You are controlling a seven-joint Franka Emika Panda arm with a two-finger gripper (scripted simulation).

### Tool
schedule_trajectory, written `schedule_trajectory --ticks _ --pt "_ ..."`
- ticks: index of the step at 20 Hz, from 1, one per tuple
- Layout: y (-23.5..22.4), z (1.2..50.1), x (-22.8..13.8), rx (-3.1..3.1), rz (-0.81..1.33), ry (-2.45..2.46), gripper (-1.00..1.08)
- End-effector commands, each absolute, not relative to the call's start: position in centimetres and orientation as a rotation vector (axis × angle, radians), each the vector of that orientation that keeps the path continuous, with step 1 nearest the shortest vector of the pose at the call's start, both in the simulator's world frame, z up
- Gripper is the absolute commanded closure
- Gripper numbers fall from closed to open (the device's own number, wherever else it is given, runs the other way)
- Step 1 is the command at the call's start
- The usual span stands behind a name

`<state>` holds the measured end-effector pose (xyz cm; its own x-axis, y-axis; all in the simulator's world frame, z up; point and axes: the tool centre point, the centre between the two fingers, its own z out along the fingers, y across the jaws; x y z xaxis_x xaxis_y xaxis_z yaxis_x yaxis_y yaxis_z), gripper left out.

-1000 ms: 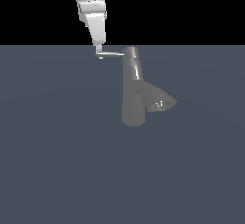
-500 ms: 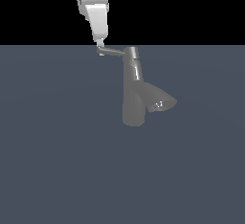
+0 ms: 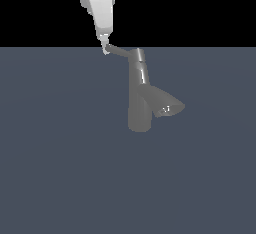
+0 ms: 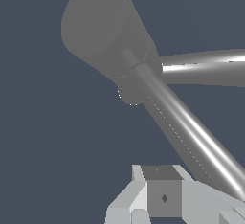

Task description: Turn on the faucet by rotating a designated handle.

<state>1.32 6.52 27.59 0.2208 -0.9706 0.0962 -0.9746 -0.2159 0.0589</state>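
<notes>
Exterior view. Item: faucet (image 3: 139, 103), grey metal, tall cylindrical body standing on a flat dark floor (image 3: 60, 168), near the middle of the scene. Flared spout (image 3: 165, 104) branches toward the exterior view's right. Handle (image 3: 121, 52): thin rod running from the top cap toward the exterior view's left, its free end angled slightly upward. Gripper (image 3: 105, 49): white, descending from above, its tip touching the handle's free end. Whether the fingers are closed around the rod or only pressed against it cannot be told here.

Wrist view. Handle (image 4: 191, 137) runs as a bright rod from the cap down to the gripper (image 4: 162, 199). Faucet (image 4: 103, 31) body seen obliquely at the upper left; spout (image 4: 206, 67) off to one side. Finger opening is not resolvable; grip state cannot be told.

Step in hand, by judgement: rotation of the handle, contact made at its tip. Next move calls for a sweep along an arc about the cap's axis, keeping the tip from slipping off the rod's end.
</notes>
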Motion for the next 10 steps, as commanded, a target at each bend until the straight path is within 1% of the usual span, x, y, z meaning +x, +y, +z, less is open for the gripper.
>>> schedule_trajectory --ticks 1,10 --pt "6.5 27.6 1.4 2.369 0.06 -1.898 1.08" --pt "3.6 28.6 -0.5 2.367 0.054 -1.894 1.08"
